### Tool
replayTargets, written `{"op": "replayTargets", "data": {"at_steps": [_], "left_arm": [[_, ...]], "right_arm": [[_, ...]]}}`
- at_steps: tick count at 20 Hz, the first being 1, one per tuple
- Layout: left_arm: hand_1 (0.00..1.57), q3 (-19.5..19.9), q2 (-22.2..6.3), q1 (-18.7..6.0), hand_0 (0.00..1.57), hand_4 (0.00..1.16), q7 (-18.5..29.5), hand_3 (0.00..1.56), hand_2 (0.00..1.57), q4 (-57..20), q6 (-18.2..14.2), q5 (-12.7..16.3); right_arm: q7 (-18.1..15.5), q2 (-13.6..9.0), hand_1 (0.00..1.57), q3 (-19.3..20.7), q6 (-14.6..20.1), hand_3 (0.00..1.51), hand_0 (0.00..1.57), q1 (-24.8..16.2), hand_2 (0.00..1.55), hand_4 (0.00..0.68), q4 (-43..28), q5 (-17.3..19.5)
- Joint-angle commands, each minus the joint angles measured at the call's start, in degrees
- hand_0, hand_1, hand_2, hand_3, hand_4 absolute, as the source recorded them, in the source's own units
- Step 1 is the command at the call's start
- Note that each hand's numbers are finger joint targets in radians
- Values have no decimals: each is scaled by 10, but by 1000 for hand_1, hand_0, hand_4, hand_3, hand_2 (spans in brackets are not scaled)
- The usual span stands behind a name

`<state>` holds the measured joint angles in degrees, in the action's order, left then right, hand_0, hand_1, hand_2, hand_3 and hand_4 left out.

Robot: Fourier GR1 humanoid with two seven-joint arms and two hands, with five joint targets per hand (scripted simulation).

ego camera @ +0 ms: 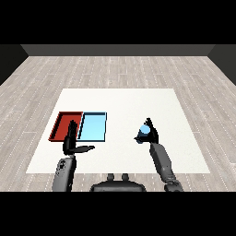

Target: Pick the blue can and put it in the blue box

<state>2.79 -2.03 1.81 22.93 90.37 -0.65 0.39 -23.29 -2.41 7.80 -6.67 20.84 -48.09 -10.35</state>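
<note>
Reaching in from the near left, the left hand (72, 144) is open, fingers straight and thumb spread, over the near edge where the two trays meet. At the near right, the right hand (150, 134) curls round the blue can (144, 131), a small light-blue cylinder, well right of the trays. Farther back, the red tray (60, 125) and the light blue tray (93, 126) lie side by side on the white table (138, 101); neither holds anything.
</note>
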Motion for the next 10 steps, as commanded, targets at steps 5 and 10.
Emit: {"op": "replayTargets", "data": {"at_steps": [5, 10], "left_arm": [[0, 0, 2, -31, 0, 0, -26, 0, 0, -12, -11, -3], [0, -7, 9, 6, 0, 0, 15, 0, 0, -10, 3, 0]], "right_arm": [[-32, 14, 0, 3, 43, 0, 0, 20, 500, 0, 41, 9], [26, -14, 1466, 11, 103, 1446, 1466, 38, 1466, 536, 51, 28]]}}
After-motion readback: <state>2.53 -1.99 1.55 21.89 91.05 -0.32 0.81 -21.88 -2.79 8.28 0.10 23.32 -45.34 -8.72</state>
